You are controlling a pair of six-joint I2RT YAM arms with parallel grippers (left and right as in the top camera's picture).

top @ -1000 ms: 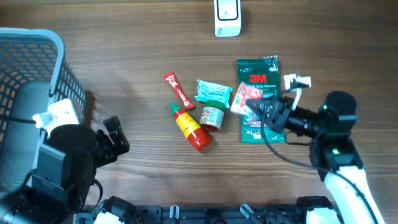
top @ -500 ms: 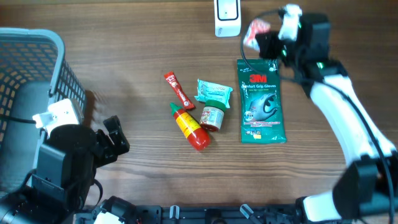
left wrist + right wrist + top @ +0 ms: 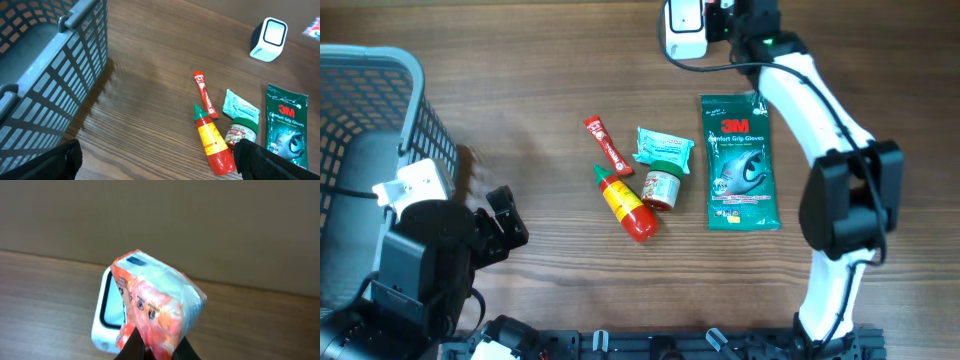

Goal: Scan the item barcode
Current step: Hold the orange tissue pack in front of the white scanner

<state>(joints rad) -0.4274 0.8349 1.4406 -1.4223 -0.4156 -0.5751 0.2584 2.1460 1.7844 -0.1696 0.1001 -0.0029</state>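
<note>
Wood table (image 3: 520, 100), overhead: your right gripper (image 3: 722, 20) is up at the far edge, just beside the white scanner (image 3: 684, 28); left gripper (image 3: 506, 228) sits near the blue basket (image 3: 380, 55). Left wrist: fingers (image 3: 262, 160) spread wide. Right wrist: jaws pressed on an orange-and-white packet (image 3: 157, 300) held in the air, scanner just behind it.

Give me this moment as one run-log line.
phase: presenting item | right gripper: shut on orange packet, at scanner | left gripper: open, empty
</note>
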